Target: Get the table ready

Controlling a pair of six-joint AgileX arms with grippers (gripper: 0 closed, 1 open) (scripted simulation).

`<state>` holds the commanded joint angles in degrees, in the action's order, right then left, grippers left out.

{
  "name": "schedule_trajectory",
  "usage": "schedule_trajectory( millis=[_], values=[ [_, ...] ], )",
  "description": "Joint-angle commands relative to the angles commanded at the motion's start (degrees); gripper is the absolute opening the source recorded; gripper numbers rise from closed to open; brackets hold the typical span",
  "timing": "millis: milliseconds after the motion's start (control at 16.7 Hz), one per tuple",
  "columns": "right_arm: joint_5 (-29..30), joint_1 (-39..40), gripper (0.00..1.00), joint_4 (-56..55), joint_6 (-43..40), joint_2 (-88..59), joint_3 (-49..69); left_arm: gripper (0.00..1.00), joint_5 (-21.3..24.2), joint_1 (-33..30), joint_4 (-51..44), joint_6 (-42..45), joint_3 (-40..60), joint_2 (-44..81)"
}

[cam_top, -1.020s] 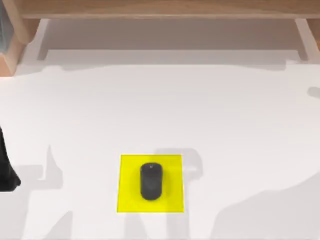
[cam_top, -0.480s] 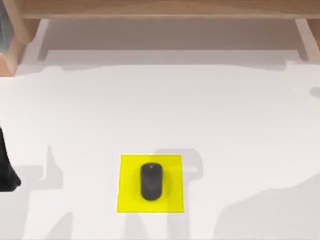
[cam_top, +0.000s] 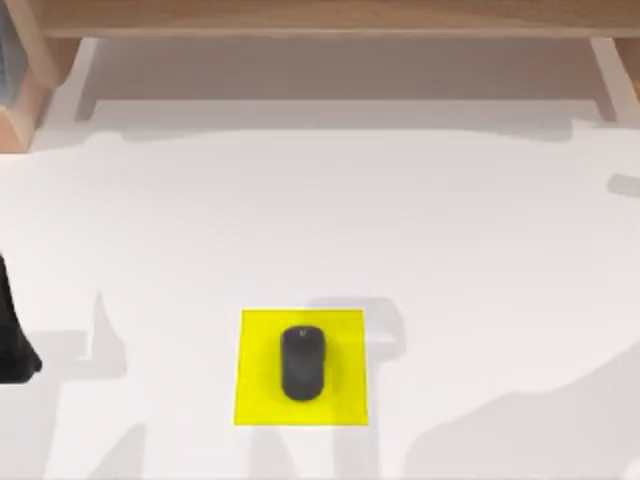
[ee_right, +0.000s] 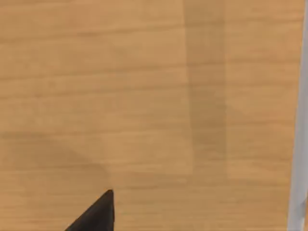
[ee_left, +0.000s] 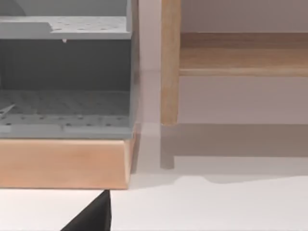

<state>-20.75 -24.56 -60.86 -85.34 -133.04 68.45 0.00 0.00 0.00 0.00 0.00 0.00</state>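
Top view: white worktop (cam_top: 330, 220) spans frame; black mouse (cam_top: 302, 362) sits centred on yellow mat (cam_top: 345, 400), near front edge. Left arm (cam_top: 12, 330) parked at left edge; claw state cannot tell. Wooden shelf (cam_top: 320, 15) along back. Judgement: approach mouse from above, grip across narrow sides, avoid dragging mat.

You've got a light wooden shelf (cam_top: 330, 18) running along the far edge, standing on pale upright legs (ee_left: 169, 62). At the top view's left sits a grey perforated rack (ee_left: 65, 72) on a wooden base (ee_left: 62, 163). Soft shadows everywhere.
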Motion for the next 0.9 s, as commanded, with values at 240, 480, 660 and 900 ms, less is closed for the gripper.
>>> schedule_trajectory(
  millis=[240,480,660,900],
  values=[
    [3.7,3.0,1.00,7.8,11.0,13.2,-6.1,1.00,0.0,0.0,0.0,0.0,0.0,0.0],
    [8.0,7.7,1.00,18.9,26.5,35.5,-16.0,1.00,0.0,0.0,0.0,0.0,0.0,0.0],
    [11.1,11.6,1.00,28.0,39.2,56.3,-25.2,1.00,0.0,0.0,0.0,0.0,0.0,0.0],
    [14.8,16.7,1.00,40.0,56.1,85.0,-38.9,1.00,0.0,0.0,0.0,0.0,0.0,0.0]
  ],
)
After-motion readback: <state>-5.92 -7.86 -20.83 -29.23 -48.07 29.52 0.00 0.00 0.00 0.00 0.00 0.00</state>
